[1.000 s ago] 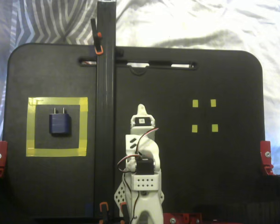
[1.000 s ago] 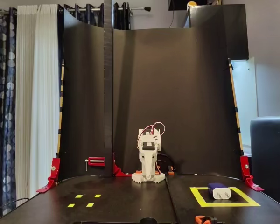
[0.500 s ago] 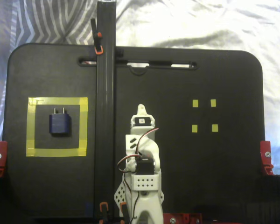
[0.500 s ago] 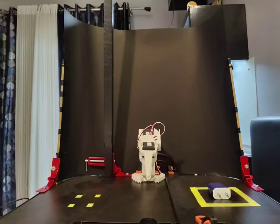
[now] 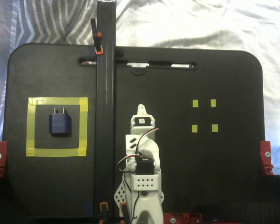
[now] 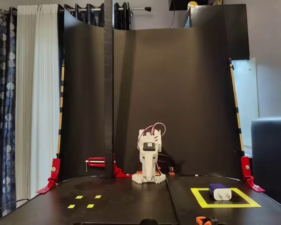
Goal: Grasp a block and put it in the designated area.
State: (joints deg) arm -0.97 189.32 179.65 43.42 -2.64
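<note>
The block [image 5: 59, 124] is dark navy with two short prongs. It lies flat inside the designated area [image 5: 57, 101], a yellow tape square at the board's left in a fixed view from above. From the front, the block [image 6: 219, 191] shows in the designated area [image 6: 225, 205] at lower right. My white arm is folded near the board's middle. Its gripper [image 5: 141, 108] points away from the base, shut with nothing in it, far right of the block. In the front view the gripper [image 6: 148, 174] sits low, left of the block.
Four tiny yellow tape squares [image 5: 195, 103] [image 6: 79, 197] mark the board's other side. A long black bar lies between arm and tape square. Red clamps [image 5: 266, 156] hold the board's edges. A curved black backdrop [image 6: 178, 93] stands behind the arm.
</note>
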